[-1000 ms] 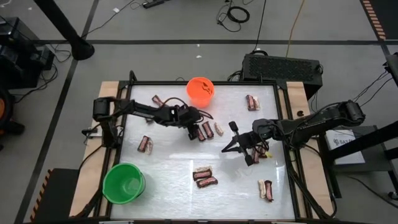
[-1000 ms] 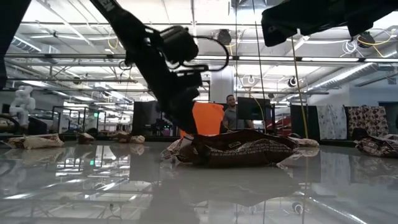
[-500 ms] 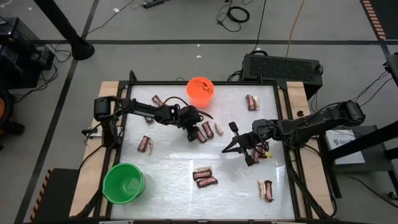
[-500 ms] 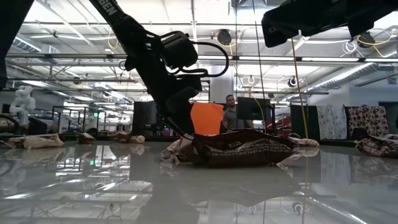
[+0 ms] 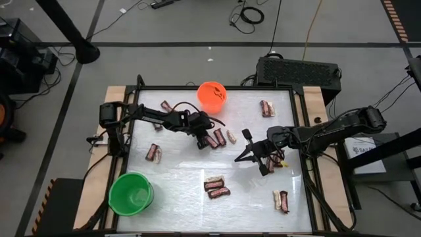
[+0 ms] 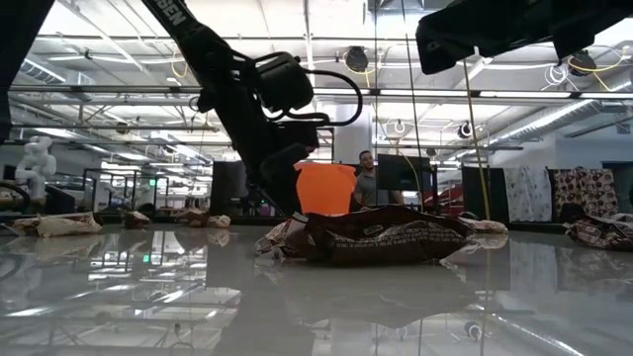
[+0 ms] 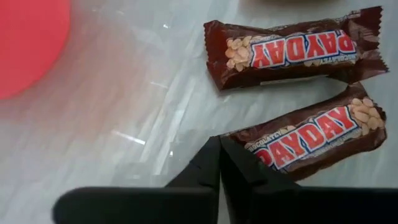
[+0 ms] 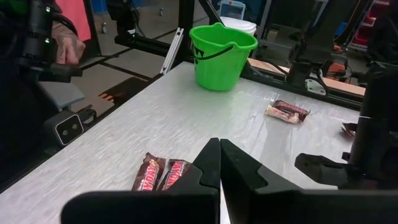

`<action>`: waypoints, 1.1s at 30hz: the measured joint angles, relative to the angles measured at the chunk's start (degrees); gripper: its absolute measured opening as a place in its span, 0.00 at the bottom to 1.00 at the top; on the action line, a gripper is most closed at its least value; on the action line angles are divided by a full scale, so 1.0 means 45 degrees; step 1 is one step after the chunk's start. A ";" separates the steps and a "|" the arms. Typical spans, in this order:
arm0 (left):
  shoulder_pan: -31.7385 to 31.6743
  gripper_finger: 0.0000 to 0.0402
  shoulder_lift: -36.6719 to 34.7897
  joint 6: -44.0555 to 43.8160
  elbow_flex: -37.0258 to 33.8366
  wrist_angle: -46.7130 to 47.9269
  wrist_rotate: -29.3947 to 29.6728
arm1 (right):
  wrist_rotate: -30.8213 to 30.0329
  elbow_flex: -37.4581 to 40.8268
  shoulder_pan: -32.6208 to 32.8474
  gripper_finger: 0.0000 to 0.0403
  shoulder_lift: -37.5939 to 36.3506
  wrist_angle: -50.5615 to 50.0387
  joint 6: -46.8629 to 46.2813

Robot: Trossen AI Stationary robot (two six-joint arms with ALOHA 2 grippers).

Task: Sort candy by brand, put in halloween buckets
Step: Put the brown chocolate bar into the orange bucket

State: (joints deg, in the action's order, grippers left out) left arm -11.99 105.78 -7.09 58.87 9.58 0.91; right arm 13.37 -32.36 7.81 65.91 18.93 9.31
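My left gripper (image 5: 200, 136) is shut and empty, low over the table's middle just left of a group of dark brown bars (image 5: 214, 138). In its wrist view, my left gripper (image 7: 219, 149) points at the end of one of two brown bars (image 7: 311, 140), (image 7: 286, 53). The orange bucket (image 5: 212, 95) stands at the far edge and the green bucket (image 5: 131, 193) at the near left. My right gripper (image 5: 248, 155) is shut and empty right of centre, clear of the candy. It also shows in its wrist view (image 8: 219, 152). My left gripper's shut fingertips stand right at the nearer bar's crimped end (image 7: 239, 138), coming at it steeply from above. I cannot tell whether they touch it. The bar lies flat on the table.
Loose candy lies scattered: a pale piece (image 5: 231, 137), bars at the far right (image 5: 266, 108), far left (image 5: 164, 105), left (image 5: 154, 153), near middle (image 5: 216, 186) and near right (image 5: 281, 200). A person stands in the room beyond the table (image 6: 368, 178).
My left gripper has shifted a little toward the table's left edge, so that more of the orange bucket shows behind it in the low view. It has closed. The candy has not moved.
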 joint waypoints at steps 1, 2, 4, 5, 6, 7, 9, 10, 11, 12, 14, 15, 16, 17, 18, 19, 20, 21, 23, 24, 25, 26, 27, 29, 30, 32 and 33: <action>-0.0009 0.02 0.0000 0.0035 0.0000 -0.0009 0.0000 | 0.0000 0.0000 0.0000 0.00 0.0000 -0.0002 0.0056; -0.0009 0.02 0.0000 0.0136 0.0000 -0.0023 0.0000 | -0.0002 0.0000 0.0000 0.00 0.0000 -0.0004 0.0128; 0.0001 0.02 0.0000 0.0325 0.0080 -0.0004 0.0000 | 0.0000 0.0000 0.0000 0.00 0.0000 -0.0004 0.0256; 0.0001 0.01 0.0000 0.0337 0.0153 -0.0009 0.0000 | -0.0002 0.0000 0.0000 0.00 0.0000 -0.0004 0.0316; 0.0001 0.01 -0.0002 0.0344 0.0229 -0.0019 0.0000 | -0.0003 0.0000 0.0000 0.00 0.0000 -0.0004 0.0383; 0.0001 0.01 -0.0010 0.0361 0.0294 -0.0045 0.0000 | -0.0002 0.0000 0.0000 0.00 0.0000 -0.0004 0.0432; 0.0001 0.01 -0.0015 0.0449 0.0384 -0.0050 0.0000 | -0.0005 0.0000 0.0000 0.00 0.0000 -0.0005 0.0469; 0.0001 0.01 -0.0015 0.0446 0.0425 -0.0029 -0.0001 | -0.0005 0.0000 0.0000 0.00 0.0000 -0.0006 0.0469; 0.0001 0.01 -0.0015 0.0451 0.0467 -0.0029 -0.0030 | -0.0005 0.0000 0.0000 0.00 0.0000 -0.0008 0.0469; 0.0001 0.01 -0.0079 0.0451 0.0481 -0.0029 -0.0118 | -0.0005 0.0000 0.0000 0.00 0.0000 -0.0008 0.0469; 0.0006 0.01 -0.0146 0.0451 0.0494 -0.0051 -0.0155 | -0.0005 0.0000 0.0000 0.00 0.0000 -0.0023 0.0469; 0.0006 0.00 -0.0155 0.0444 0.0504 -0.0062 -0.0166 | -0.0005 0.0000 -0.0001 0.00 0.0000 -0.0032 0.0469; 0.0006 0.00 -0.0155 0.0406 0.0505 0.0022 -0.0181 | -0.0005 0.0000 0.0000 0.00 0.0000 -0.0048 0.0469; 0.0001 0.01 -0.0148 0.0363 0.0503 0.0149 -0.0185 | -0.0005 0.0000 0.0000 0.00 0.0000 -0.0052 0.0469; 0.0002 0.01 -0.0141 0.0351 0.0500 0.0181 -0.0189 | -0.0005 0.0000 0.0000 0.00 0.0000 -0.0047 0.0469; 0.0010 0.02 -0.0131 0.0344 0.0500 0.0145 -0.0183 | -0.0005 0.0000 0.0000 0.00 0.0000 -0.0050 0.0469; 0.0025 0.03 -0.0101 0.0333 0.0500 0.0095 -0.0146 | -0.0005 0.0000 0.0000 0.00 0.0000 -0.0047 0.0469; 0.0025 0.05 -0.0087 0.0315 0.0500 0.0044 -0.0025 | -0.0005 0.0000 0.0000 0.00 0.0000 -0.0047 0.0469; 0.0073 0.09 -0.0078 0.0319 0.0500 0.0024 0.0177 | -0.0005 0.0000 0.0000 0.00 0.0000 -0.0047 0.0469; 0.0094 0.11 -0.0078 0.0321 0.0500 -0.0090 0.0259 | -0.0005 0.0000 0.0000 0.00 0.0000 -0.0042 0.0469; 0.0119 0.13 -0.0097 0.0319 0.0500 -0.0237 0.0367 | -0.0008 0.0000 0.0000 0.00 0.0000 -0.0038 0.0469; 0.0149 0.16 -0.0109 0.0307 0.0500 -0.0345 0.0464 | -0.0006 0.0000 0.0000 0.00 0.0000 -0.0041 0.0469; 0.0171 0.18 -0.0112 0.0237 0.0500 -0.0407 0.0490 | -0.0010 0.0000 0.0000 0.00 0.0000 -0.0038 0.0469; 0.0171 0.24 -0.0112 0.0079 0.0500 -0.0399 0.0486 | -0.0010 0.0000 0.0000 0.00 0.0000 -0.0038 0.0469; 0.0171 0.26 -0.0112 -0.0006 0.0500 -0.0373 0.0486 | -0.0010 0.0000 0.0000 0.00 0.0000 -0.0038 0.0469; 0.0167 0.31 -0.0112 -0.0278 0.0500 -0.0329 0.0464 | -0.0010 0.0000 -0.0005 0.00 0.0000 -0.0038 0.0469; 0.0130 0.34 -0.0112 -0.0354 0.0500 -0.0330 0.0309 | -0.0010 0.0000 0.0000 0.00 0.0000 -0.0038 0.0469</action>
State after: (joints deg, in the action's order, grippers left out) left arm -11.41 105.27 -8.68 61.12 8.10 2.30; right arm 13.32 -32.36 7.81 65.91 18.76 11.42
